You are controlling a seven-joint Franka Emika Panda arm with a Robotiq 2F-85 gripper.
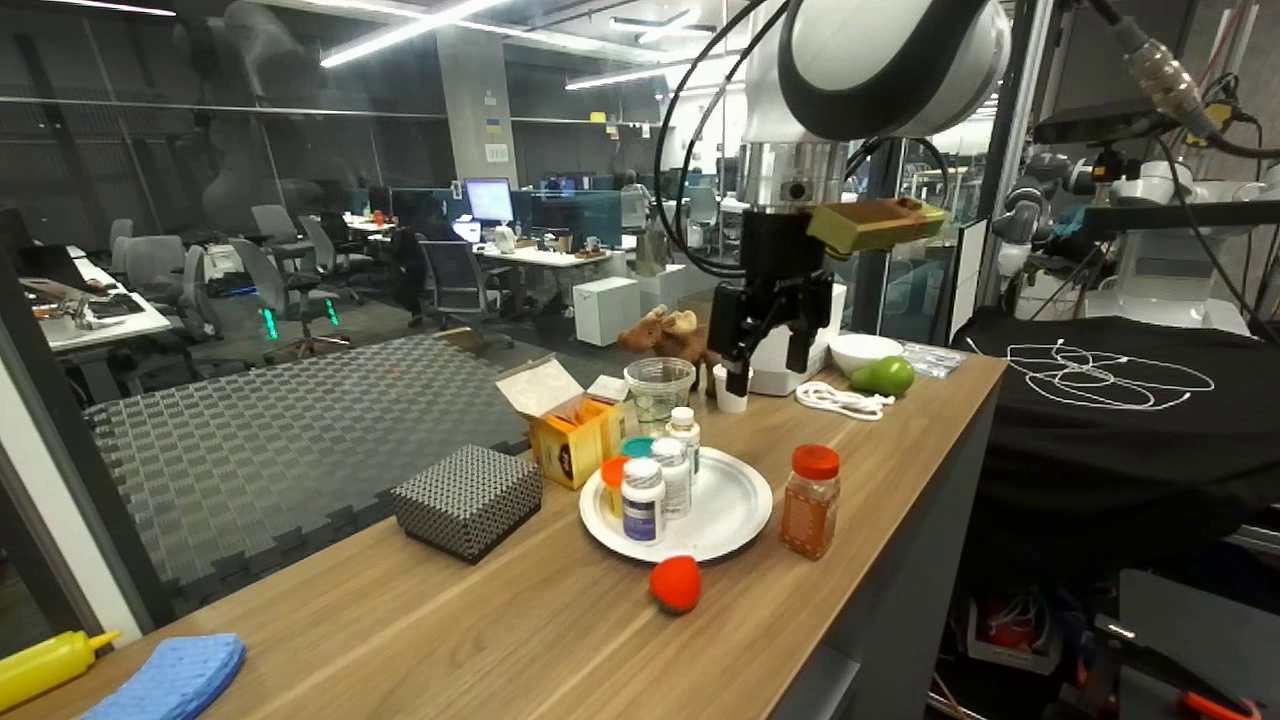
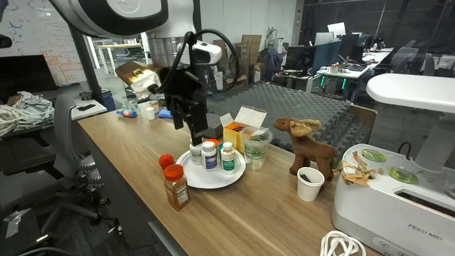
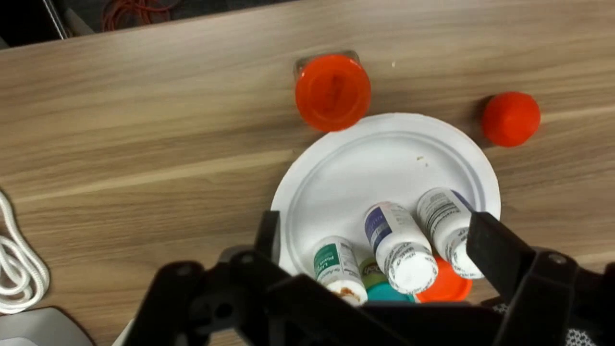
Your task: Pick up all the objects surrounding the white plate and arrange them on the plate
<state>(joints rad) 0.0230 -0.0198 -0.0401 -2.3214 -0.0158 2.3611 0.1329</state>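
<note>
Plainly, bare plate (image 3: pixel 360 173) separates bottles (image 3: pixel 396 235) from red-lidded jar (image 3: pixel 333 92)

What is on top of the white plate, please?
On the white plate stand three white bottles and an orange-lidded container. A teal-lidded container, largely covered by bottles, seems to stand there too. Some brown specks show as well. The plate's surface beneath them is covered.

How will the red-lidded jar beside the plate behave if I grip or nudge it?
The jar looks well filled with reddish contents, so it may be heavy for its size. Taller than wide and upright, it could tip if pushed near the lid. Its squared body probably wouldn't roll much.
</note>
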